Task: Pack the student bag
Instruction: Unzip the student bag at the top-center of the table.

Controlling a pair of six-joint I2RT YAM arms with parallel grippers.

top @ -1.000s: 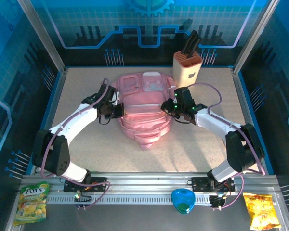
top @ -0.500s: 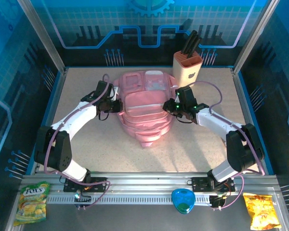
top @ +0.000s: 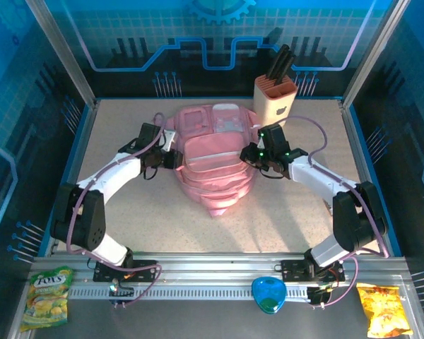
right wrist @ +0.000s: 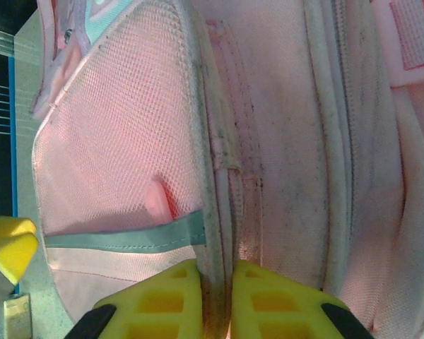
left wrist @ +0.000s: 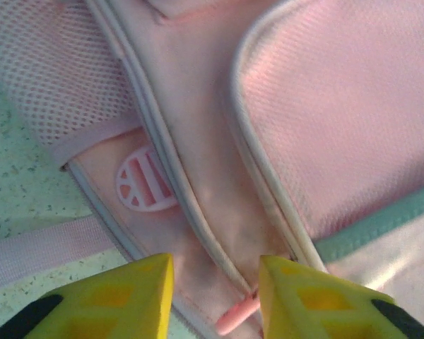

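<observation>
Evidently, your student bag lay mid-way on the table, long axis near-to-far, your right gripper pinching its right seam and your left gripper parted, empty, over its left seam.

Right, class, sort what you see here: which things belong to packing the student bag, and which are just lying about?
In the job:
student bag
right gripper, pinching the bag's seam
left gripper, open over the bag's side

Lying about, untouched:
knife block at the table's far edge
green Fox's packet
yellow snack packet
blue heart-shaped object
</observation>
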